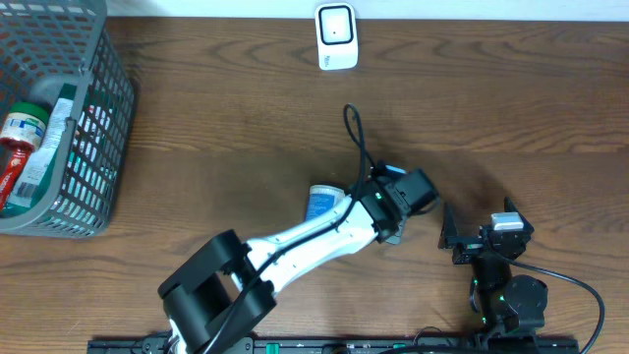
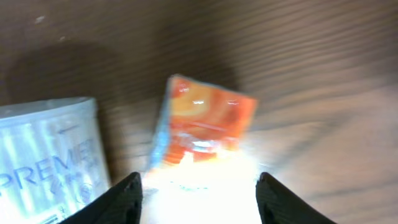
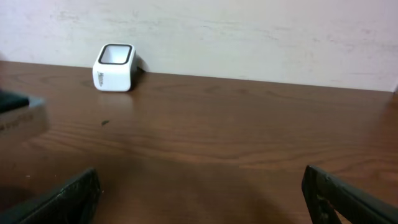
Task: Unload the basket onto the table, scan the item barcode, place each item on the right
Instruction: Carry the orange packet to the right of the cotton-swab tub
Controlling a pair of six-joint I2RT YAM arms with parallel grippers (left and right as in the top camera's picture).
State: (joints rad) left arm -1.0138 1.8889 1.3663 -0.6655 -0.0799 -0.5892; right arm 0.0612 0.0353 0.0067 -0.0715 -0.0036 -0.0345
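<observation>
An orange packet point(image 2: 208, 121) lies on the wooden table, seen in the left wrist view, its near end washed out by glare. My left gripper point(image 2: 199, 193) stands over it, one finger on each side and spread a little wider than the packet, and it is closing. In the overhead view the left gripper point(image 1: 398, 200) covers that packet. The white barcode scanner point(image 1: 336, 37) stands at the table's far edge and also shows as a scanner point(image 3: 114, 67) in the right wrist view. My right gripper point(image 3: 199, 205) is open and empty near the front edge point(image 1: 479, 239).
A white and blue tub point(image 1: 322, 202) lies just left of the left gripper, with the same tub point(image 2: 46, 155) at the left of the left wrist view. A grey basket point(image 1: 98, 128) holding a red bottle point(image 1: 18, 147) and other goods fills the far left corner.
</observation>
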